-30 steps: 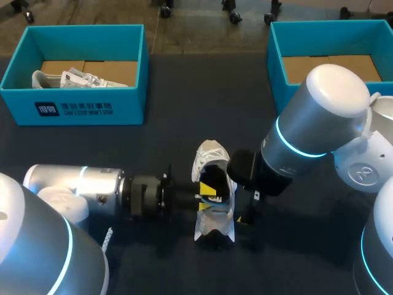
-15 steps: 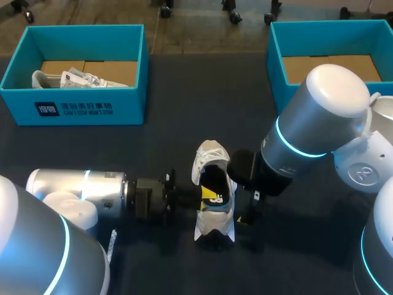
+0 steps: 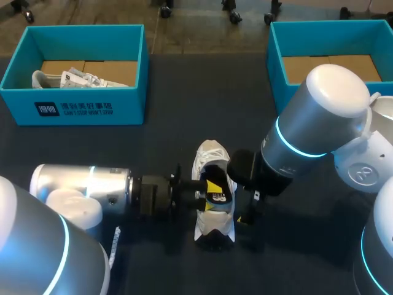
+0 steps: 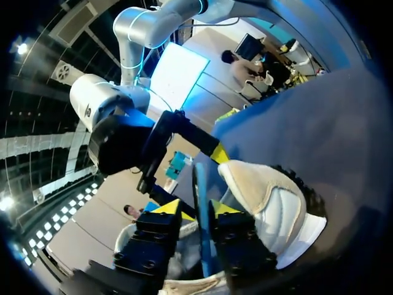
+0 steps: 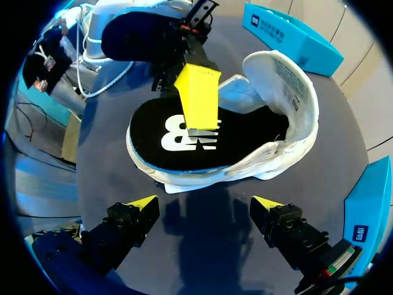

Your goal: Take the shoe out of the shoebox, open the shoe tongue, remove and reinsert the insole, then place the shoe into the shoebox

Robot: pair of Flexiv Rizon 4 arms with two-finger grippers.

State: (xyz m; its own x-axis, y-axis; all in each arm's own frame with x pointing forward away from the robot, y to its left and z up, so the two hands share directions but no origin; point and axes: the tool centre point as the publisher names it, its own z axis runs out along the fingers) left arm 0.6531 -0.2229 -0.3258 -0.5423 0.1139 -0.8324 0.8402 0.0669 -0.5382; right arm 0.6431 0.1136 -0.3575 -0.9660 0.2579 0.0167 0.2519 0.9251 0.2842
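Shoe (image 3: 210, 153) sits out on the table (image 3: 184, 92), white and soft-sided, directly ahead of the right gripper (image 5: 206, 206), whose fingers stand wide apart and touch nothing. The left gripper (image 4: 195, 208) reaches into the shoe's opening and looks pinched together on the edge of the black insole (image 5: 239, 138), a yellow tip on each face. That insole seems thin, light and floppy, so I'd expect it to bend and snag going back in; a hold near its heel end should steer it best. The shoe looks light and likely to slide unless braced at its firmer heel or sole. Well beyond the left gripper a teal shoebox (image 3: 80, 107) holds a second white shoe (image 3: 86, 78); the other shoebox (image 3: 279, 80), beyond the right arm, shows only a cardboard floor
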